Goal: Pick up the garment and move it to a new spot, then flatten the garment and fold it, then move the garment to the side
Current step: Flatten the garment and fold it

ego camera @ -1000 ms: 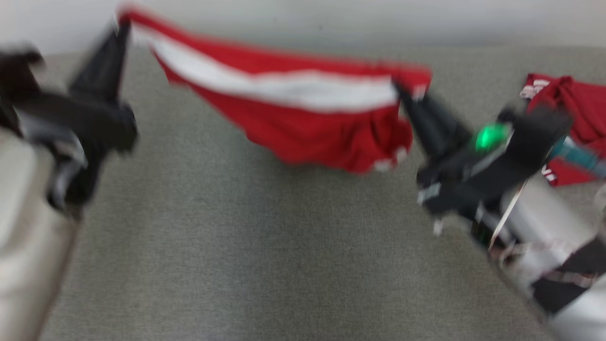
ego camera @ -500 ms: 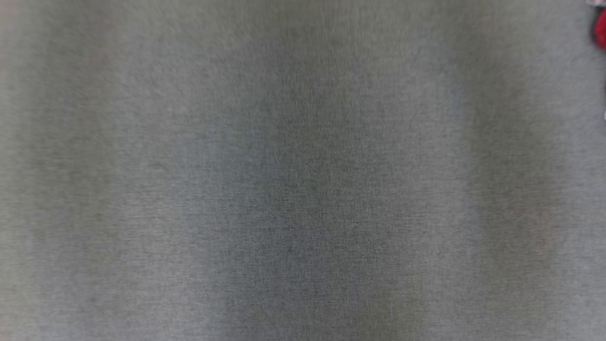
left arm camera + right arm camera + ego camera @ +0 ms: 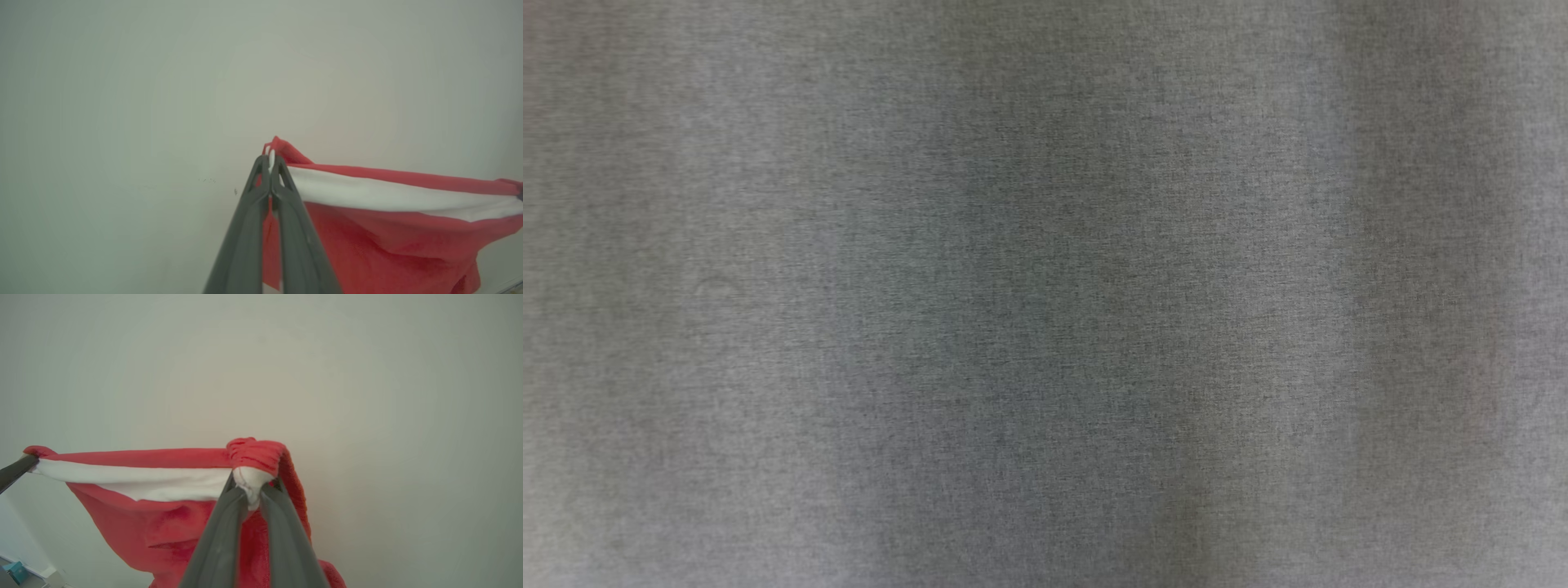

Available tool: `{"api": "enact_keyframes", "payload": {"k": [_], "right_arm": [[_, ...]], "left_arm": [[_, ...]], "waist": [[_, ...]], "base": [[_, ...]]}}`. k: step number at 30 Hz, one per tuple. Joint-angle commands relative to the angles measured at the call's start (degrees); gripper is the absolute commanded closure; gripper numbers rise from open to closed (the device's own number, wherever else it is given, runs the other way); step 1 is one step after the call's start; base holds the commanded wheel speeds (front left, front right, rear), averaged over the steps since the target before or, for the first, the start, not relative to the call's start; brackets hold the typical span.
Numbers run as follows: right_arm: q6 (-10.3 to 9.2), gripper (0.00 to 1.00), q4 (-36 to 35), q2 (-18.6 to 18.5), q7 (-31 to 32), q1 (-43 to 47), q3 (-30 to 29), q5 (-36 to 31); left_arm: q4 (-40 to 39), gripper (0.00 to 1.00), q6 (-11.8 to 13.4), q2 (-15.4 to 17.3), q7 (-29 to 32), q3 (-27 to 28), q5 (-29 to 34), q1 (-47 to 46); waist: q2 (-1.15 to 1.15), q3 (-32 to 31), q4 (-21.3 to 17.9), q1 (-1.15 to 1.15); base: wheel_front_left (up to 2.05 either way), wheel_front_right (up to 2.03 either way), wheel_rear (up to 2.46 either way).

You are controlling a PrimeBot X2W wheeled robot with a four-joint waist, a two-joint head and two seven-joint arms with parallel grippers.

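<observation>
Pale wall (image 3: pixel 122 81) stood behind what both my wrists saw; under my head lay a grey woven surface (image 3: pixel 1045 294), soft in focus, with darker and lighter bands running up it; the red garment (image 3: pixel 388 245) hung in the air before the wall, stretched sideways between my two grippers, its top edge pulled nearly straight and its body sagging in folds below; a white band (image 3: pixel 367 192) ran along it just under the red top hem; my left gripper (image 3: pixel 270 161) had its two dark fingers pressed together on one top corner, a sliver of cloth pinched at the tips and a strip of red showing down the gap; my right gripper (image 3: pixel 248 490) was clamped narrow on the other corner, where the cloth bunched into a red roll over a white knot between the fingertips; from the right wrist, the left gripper's tip showed at the band's far end; a small teal thing (image 3: pixel 16 571) sat low in that view's left corner, too small to tell what.
</observation>
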Motion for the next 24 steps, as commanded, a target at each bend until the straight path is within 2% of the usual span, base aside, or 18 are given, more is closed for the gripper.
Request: {"api": "enact_keyframes", "payload": {"k": [1, 8, 14, 20, 24], "right_arm": [[-0.16, 1.00, 0.56, 0.17, -0.73, -0.52, 0.58, 0.17], [-0.16, 1.00, -0.49, -0.89, -2.83, 5.00, 6.90, 3.09], [-0.16, 1.00, -8.25, -3.89, -5.17, 17.63, 13.86, 7.92], [-0.16, 1.00, -18.68, -8.97, -6.90, 34.14, 19.37, 11.79], [-0.16, 1.00, -24.64, -12.89, -8.44, 46.26, 20.91, 12.52]], "left_arm": [[0.39, 1.00, 0.09, 0.00, -0.80, -0.45, -0.69, -0.60], [-0.65, 1.00, 0.08, 1.10, -3.99, -5.12, -4.86, 6.23], [-7.48, 1.00, 0.08, 4.49, -7.85, -6.97, -10.24, 21.52], [-16.23, 1.00, 0.39, 8.21, -9.11, -2.91, -12.68, 41.62], [-25.24, 1.00, 3.24, 8.23, -9.11, 3.15, -10.33, 57.38]], "waist": [[-0.01, 0.63, -0.56, -0.01], [-0.01, -0.39, -0.80, -0.01], [-0.01, -5.34, -1.10, -0.01], [-0.01, -11.19, -1.44, -0.01], [-0.01, -14.60, -1.19, -0.01]], "base": [[0.00, 0.00, 0.00], [0.00, 0.00, 0.00], [0.00, 0.00, 0.00], [0.00, 0.00, 0.00], [0.00, 0.00, 0.00]]}}
